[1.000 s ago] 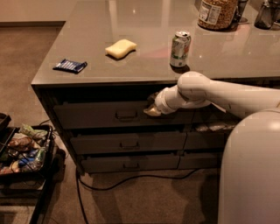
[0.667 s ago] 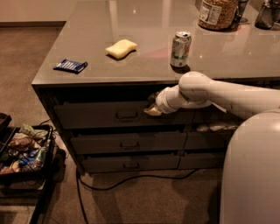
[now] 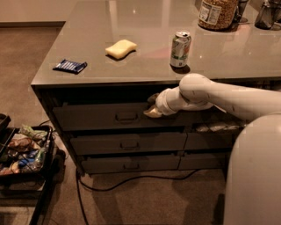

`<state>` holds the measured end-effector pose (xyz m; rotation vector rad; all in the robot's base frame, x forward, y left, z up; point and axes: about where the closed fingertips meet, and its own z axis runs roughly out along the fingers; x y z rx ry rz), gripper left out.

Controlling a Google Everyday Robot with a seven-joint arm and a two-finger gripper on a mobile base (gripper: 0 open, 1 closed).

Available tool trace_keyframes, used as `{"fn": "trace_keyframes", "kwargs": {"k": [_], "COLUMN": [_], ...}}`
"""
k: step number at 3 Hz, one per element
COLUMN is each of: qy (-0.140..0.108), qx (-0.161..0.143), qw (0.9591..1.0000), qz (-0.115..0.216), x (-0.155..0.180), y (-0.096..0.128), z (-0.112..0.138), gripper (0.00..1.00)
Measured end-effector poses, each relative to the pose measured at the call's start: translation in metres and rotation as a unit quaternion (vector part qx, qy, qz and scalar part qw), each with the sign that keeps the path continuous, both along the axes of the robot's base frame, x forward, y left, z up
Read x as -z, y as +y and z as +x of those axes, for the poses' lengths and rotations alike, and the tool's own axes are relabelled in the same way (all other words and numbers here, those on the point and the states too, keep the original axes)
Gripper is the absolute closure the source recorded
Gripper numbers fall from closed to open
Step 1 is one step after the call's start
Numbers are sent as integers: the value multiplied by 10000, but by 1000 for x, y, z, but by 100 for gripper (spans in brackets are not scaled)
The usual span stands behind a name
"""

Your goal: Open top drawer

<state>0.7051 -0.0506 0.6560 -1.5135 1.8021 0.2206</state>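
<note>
Just right of the metal loop handle [image 3: 127, 117] on the wide dark-grey top drawer [image 3: 90, 117] sat the white gripper [image 3: 153, 106]; its fingers were part open.

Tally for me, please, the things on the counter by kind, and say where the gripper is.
Sponge: 1
Can: 1
Blue packet: 1
Jar: 1
Total: 4
The dark things at the far right edge are cut off and not counted.
The gripper is at the front of the top drawer, just right of its handle.
</note>
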Motion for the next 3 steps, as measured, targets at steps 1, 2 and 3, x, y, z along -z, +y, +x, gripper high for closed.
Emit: {"fn": "trace_keyframes", "kwargs": {"k": [1,2,3], "qy": [-54,-117,-117], "qx": [26,56,56], "qw": [10000,9998,9998], "qz": [65,144,144], "x": [1,2,2], "y": [3,7,7], "z": [-12,-27,-27], "gripper": [70,71,70]}}
